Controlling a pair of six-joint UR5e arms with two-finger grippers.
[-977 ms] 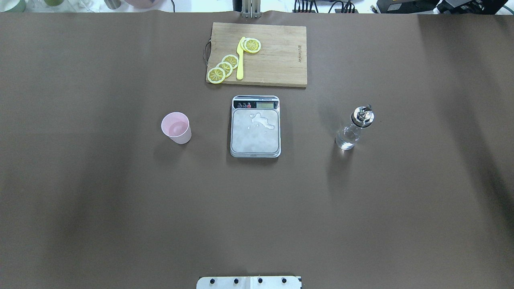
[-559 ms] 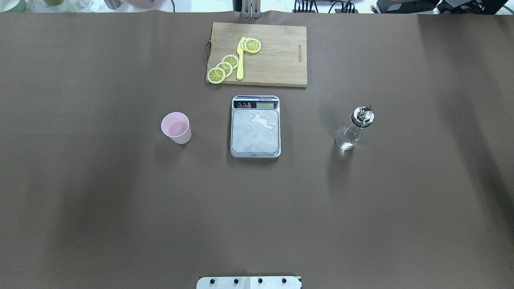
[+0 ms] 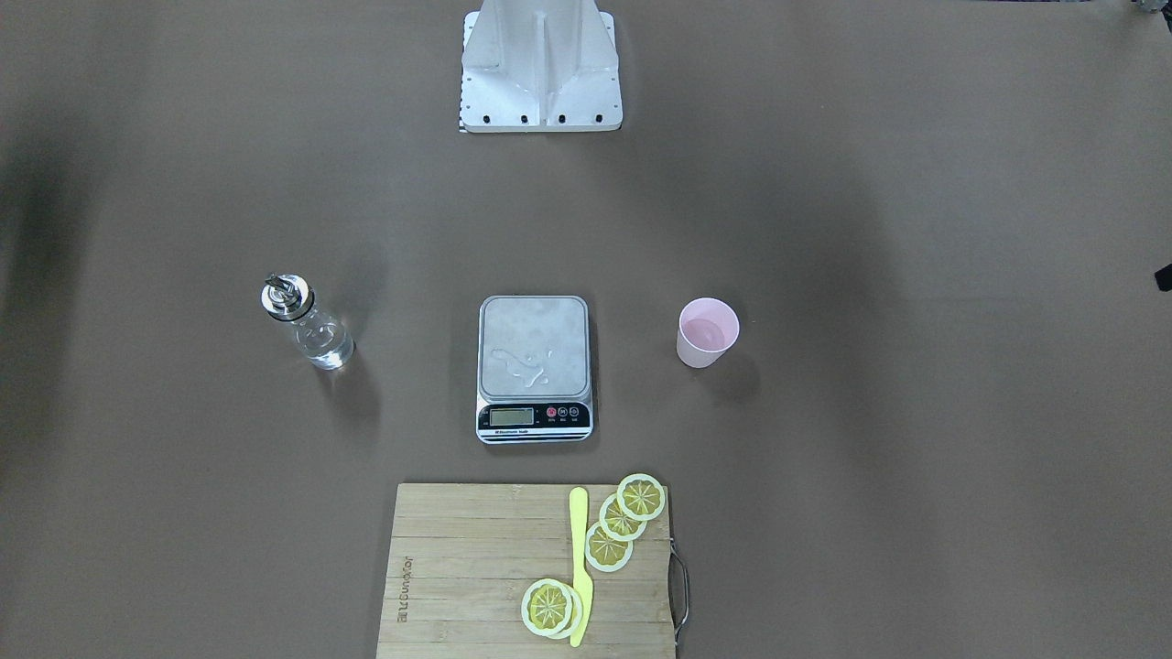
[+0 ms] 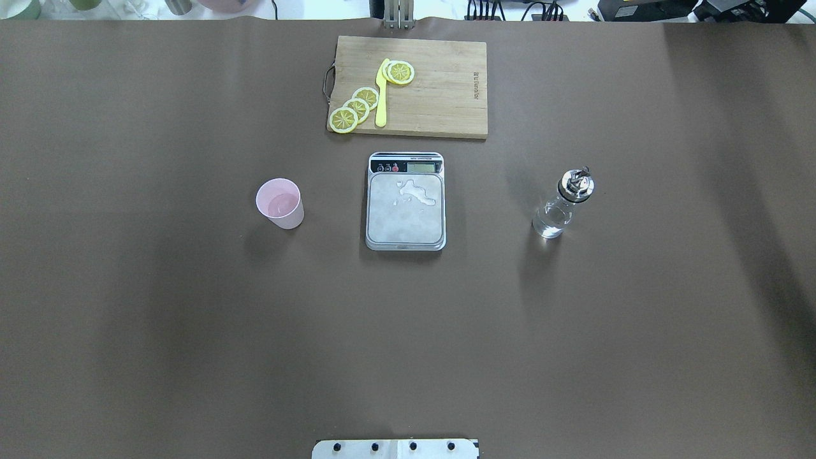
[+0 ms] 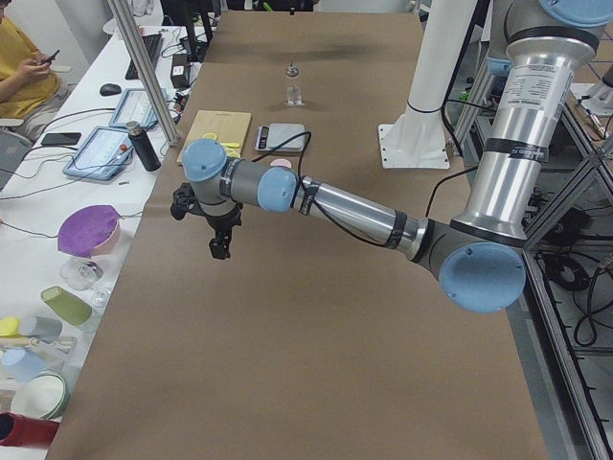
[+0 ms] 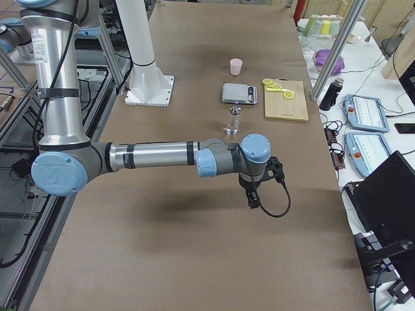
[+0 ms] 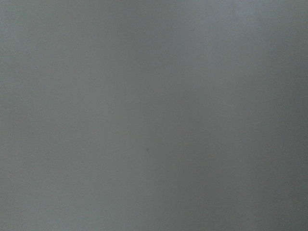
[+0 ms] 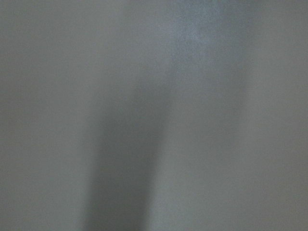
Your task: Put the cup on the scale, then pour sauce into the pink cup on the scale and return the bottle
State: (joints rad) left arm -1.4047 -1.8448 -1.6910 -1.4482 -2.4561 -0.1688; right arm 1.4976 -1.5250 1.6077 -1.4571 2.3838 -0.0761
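The cup (image 4: 279, 203) is standing upright on the table (image 4: 191, 331), well apart from the scale (image 4: 405, 223), on the robot's left side. The bottle (image 4: 561, 205) is standing upright well apart on the other side, with the clear sauce (image 4: 551, 222) sitting low in it. A small puddle (image 4: 417, 191) of clear liquid is lying on the scale's platform near the display, whose reading is too small to make out. Beyond the scale, a cutting board (image 4: 446, 95) is carrying lemon slices (image 4: 357, 105) and a yellow knife (image 4: 382, 95).

The arms are showing only in the two side views. The left hand (image 5: 219, 247) is hanging over bare table, pointing down, and I cannot tell how wide it is standing. The right hand (image 6: 253, 197) is hanging likewise, short of the bottle, its opening equally impossible to judge. Both wrist cameras are giving only blurred grey surface. A dark sliver (image 3: 1164, 276) is cutting in at the front-facing view's right edge, too little to identify.
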